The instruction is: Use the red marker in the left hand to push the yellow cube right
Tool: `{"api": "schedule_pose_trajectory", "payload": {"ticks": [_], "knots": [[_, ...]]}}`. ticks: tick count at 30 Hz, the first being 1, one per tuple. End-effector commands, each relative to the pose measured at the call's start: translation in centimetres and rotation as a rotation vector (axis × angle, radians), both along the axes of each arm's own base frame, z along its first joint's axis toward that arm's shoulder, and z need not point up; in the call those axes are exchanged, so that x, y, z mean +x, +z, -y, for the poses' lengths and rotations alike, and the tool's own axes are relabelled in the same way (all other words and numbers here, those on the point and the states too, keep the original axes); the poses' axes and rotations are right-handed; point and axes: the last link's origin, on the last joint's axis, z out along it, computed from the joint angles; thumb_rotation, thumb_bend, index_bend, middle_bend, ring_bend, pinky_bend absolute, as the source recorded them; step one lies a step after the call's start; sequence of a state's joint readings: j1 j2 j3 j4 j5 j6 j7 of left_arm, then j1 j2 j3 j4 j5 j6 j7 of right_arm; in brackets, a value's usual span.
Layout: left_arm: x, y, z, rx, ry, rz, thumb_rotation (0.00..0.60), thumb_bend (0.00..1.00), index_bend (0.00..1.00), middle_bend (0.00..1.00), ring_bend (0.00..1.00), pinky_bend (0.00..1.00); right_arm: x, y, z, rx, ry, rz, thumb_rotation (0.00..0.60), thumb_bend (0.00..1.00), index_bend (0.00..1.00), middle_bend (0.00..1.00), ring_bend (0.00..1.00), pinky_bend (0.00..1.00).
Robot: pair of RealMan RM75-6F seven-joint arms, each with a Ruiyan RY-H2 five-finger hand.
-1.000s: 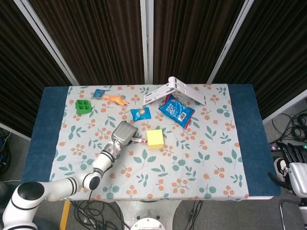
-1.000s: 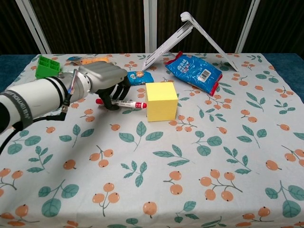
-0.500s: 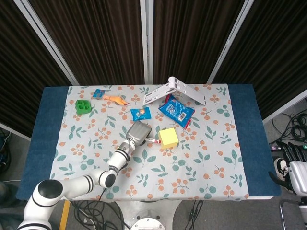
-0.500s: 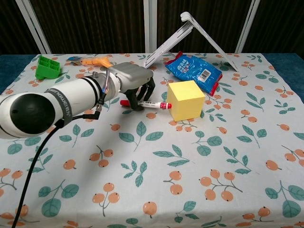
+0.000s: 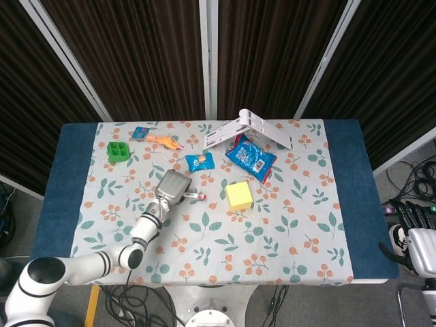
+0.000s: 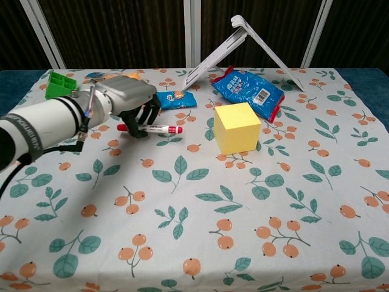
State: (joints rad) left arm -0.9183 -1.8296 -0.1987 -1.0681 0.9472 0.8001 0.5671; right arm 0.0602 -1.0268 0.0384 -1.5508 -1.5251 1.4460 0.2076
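Note:
The yellow cube (image 5: 239, 196) (image 6: 237, 127) stands on the floral tablecloth right of centre, just in front of the blue snack bag. My left hand (image 5: 173, 186) (image 6: 127, 97) holds the red marker (image 5: 195, 196) (image 6: 152, 129) low over the cloth, its tip pointing right toward the cube. A clear gap separates the marker tip from the cube's left face. My right hand (image 5: 417, 231) hangs off the table at the far right edge of the head view; its fingers are spread open.
A blue snack bag (image 6: 250, 89) and a white folding stand (image 6: 243, 38) lie behind the cube. A small blue packet (image 6: 175, 99) sits beside my left hand. A green tray (image 6: 61, 84) and an orange object (image 5: 162, 140) are at the back left.
The left hand first pushed the cube rightward with the marker, then drew back left. The cube stays at its new spot and the marker no longer touches it.

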Motion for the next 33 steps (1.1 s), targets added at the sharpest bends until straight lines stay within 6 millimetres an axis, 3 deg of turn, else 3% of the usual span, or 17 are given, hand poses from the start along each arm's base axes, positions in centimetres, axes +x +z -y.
{"api": "schedule_pose_trajectory", "payload": {"ticks": [1, 4, 8, 11, 15, 22, 26, 29, 33], "knots": [[-1.6, 1.0, 0.5, 0.007, 0.025, -0.032, 0.600, 0.42, 0.64, 0.69, 0.53, 0.47, 0.2, 0.0, 0.1, 0.000, 0.007, 0.001, 0.600, 0.13, 0.00, 0.10, 0.00, 0.00], [-2.7, 1.6, 1.2, 0.002, 0.036, -0.075, 0.600, 0.42, 0.59, 0.65, 0.49, 0.46, 0.3, -0.1, 0.1, -0.001, 0.011, 0.003, 0.600, 0.13, 0.00, 0.10, 0.00, 0.00], [-3.2, 2.3, 2.2, -0.025, 0.071, -0.100, 0.600, 0.40, 0.34, 0.47, 0.33, 0.39, 0.4, -0.2, 0.0, 0.000, 0.013, 0.007, 0.600, 0.13, 0.00, 0.10, 0.00, 0.00], [-2.8, 3.0, 2.7, -0.005, 0.074, -0.076, 0.600, 0.39, 0.24, 0.37, 0.26, 0.38, 0.4, -0.2, 0.0, 0.000, 0.014, 0.007, 0.600, 0.13, 0.00, 0.10, 0.00, 0.00], [-3.5, 5.5, 3.2, 0.052, 0.098, -0.021, 0.600, 0.39, 0.22, 0.29, 0.25, 0.37, 0.4, 0.1, 0.1, -0.008, 0.012, 0.007, 0.600, 0.13, 0.00, 0.10, 0.00, 0.00], [-8.7, 12.2, 5.1, 0.242, 0.178, 0.115, 0.600, 0.25, 0.22, 0.29, 0.24, 0.32, -0.1, 0.2, 0.4, -0.005, 0.000, 0.009, 0.600, 0.13, 0.00, 0.10, 0.00, 0.00], [-12.4, 15.6, 7.6, 0.347, 0.203, 0.151, 0.600, 0.13, 0.22, 0.28, 0.19, 0.30, 0.1, -0.1, 0.8, -0.006, 0.024, 0.024, 0.600, 0.13, 0.00, 0.09, 0.00, 0.00], [-14.7, 17.2, 10.0, 0.398, 0.208, 0.163, 0.600, 0.05, 0.22, 0.25, 0.17, 0.26, 0.1, -0.2, 1.1, -0.008, 0.026, 0.032, 0.600, 0.13, 0.00, 0.09, 0.00, 0.00], [-16.9, 18.3, 13.3, 0.416, 0.206, 0.142, 0.600, 0.03, 0.22, 0.24, 0.17, 0.25, 0.3, -0.5, 1.2, -0.003, 0.033, 0.051, 0.600, 0.13, 0.00, 0.09, 0.00, 0.00]]}}
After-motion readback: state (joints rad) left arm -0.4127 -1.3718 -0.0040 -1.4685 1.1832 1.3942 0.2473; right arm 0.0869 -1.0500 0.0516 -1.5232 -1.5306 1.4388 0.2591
